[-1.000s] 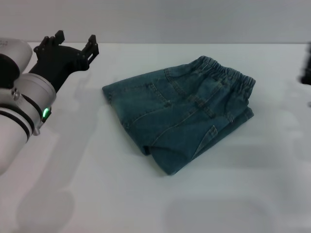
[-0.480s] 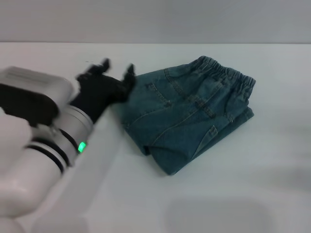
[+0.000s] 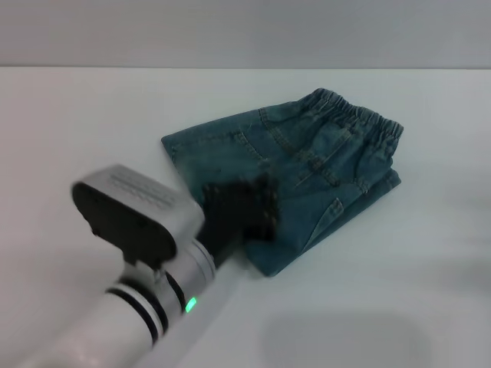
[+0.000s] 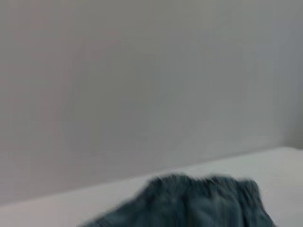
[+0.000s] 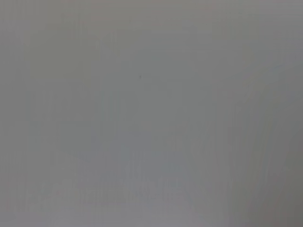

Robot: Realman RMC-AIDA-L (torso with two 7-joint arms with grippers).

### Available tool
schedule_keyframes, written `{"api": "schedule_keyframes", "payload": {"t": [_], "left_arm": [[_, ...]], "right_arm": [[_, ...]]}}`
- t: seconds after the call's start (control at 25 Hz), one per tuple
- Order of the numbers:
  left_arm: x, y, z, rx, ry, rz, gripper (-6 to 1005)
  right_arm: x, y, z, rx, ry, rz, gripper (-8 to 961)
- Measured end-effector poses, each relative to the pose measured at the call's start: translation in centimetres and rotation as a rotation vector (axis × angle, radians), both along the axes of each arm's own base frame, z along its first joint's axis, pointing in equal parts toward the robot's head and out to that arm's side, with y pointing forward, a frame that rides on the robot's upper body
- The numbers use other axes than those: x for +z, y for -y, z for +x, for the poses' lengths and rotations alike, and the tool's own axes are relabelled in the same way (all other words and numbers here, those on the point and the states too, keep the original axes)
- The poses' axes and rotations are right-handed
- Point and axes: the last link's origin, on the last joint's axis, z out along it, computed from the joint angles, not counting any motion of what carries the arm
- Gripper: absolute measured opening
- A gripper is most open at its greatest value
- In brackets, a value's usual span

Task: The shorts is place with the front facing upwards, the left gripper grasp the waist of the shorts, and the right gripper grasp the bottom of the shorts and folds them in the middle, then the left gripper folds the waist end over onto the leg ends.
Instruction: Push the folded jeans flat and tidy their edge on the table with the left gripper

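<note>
The shorts [image 3: 307, 172] lie folded on the surface [image 3: 92, 123], the left gripper [image 3: 244, 213] at their near edge; its jaws' state cannot be told. Only one layer may be caught, so the fold could slip open.

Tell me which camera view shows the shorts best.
The head view: the folded shorts lie almost whole on the table, the left claw covering their near edge. The left wrist view catches only a blurred part; the right wrist view shows none.

My left arm [image 3: 130, 322] is silver-white with black bands, a green light, grey vented housing, and a black claw, the left gripper [image 3: 244, 211].
</note>
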Motion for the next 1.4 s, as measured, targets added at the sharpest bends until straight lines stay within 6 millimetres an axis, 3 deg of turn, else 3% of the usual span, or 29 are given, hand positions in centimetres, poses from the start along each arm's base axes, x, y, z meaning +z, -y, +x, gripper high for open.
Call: {"api": "schedule_keyframes", "payload": {"t": [0.24,0.48,0.84,0.96,1.4], "left_arm": [[-2.1,1.8,-0.4,0.012,-0.004,-0.098,105],[-3.0,2.5,-0.9,0.038,-0.01,-0.146,-2],[-3.2,1.5,-1.7,0.055,-0.025,-0.151,3],[-2.3,0.3,-2.3,0.079,-0.026,-0.114,5],[-1.7,-1.1,-3.3,0.099,-0.049,-0.089,11]], "right_arm": [[-0.3,-0.3,0.3,-0.008,0.007,-0.016,1],[-0.5,-0.8,0.1,0.0,0.02,-0.032,1],[-0.3,-1.0,-0.3,0.012,0.029,-0.028,1],[-0.3,-0.9,-0.3,0.013,0.029,-0.028,1],[-0.2,-0.4,-0.5,0.017,0.022,-0.016,0]]}}
